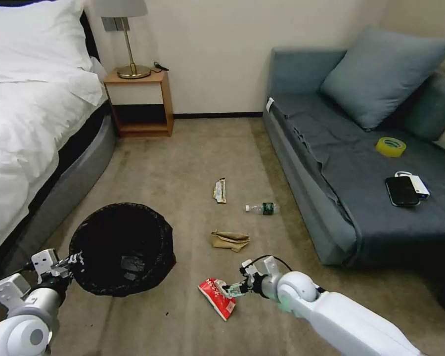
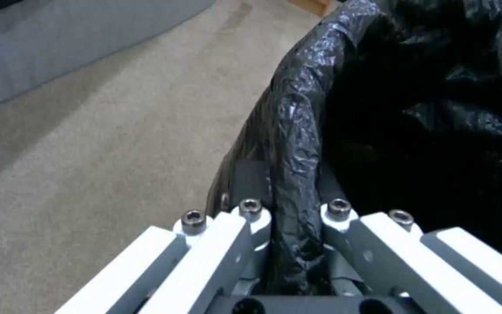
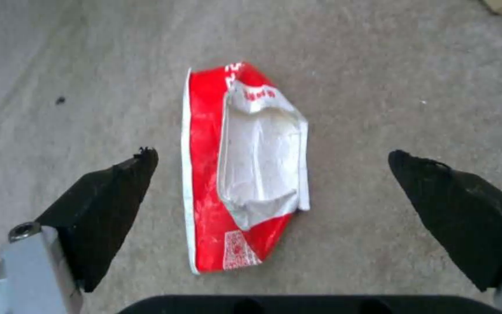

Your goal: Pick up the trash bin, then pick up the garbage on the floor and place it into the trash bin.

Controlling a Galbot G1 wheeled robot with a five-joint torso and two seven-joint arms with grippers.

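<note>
The right gripper (image 3: pixel 274 174) hangs spread wide over the red-white snack wrapper (image 3: pixel 245 174) on the carpet — one finger on each side of it, the wrapper's long axis running between them, across the closing line. The left gripper (image 2: pixel 294 218) pinches the trash bin (image 1: pixel 121 247) by its bag-lined rim — almost shut

A bedroom: white bed (image 1: pixel 29 99), nightstand (image 1: pixel 141 101) with lamp (image 1: pixel 126 39), grey sofa (image 1: pixel 361 163).

Four pieces of litter are counted on the floor: one red-white wrapper (image 1: pixel 216 291), one brown paper bag (image 1: pixel 230 240), one bottle (image 1: pixel 263 208), one long wrapper (image 1: pixel 220 191). One bin (image 1: pixel 121 248) is seen. No tools are seen.
</note>
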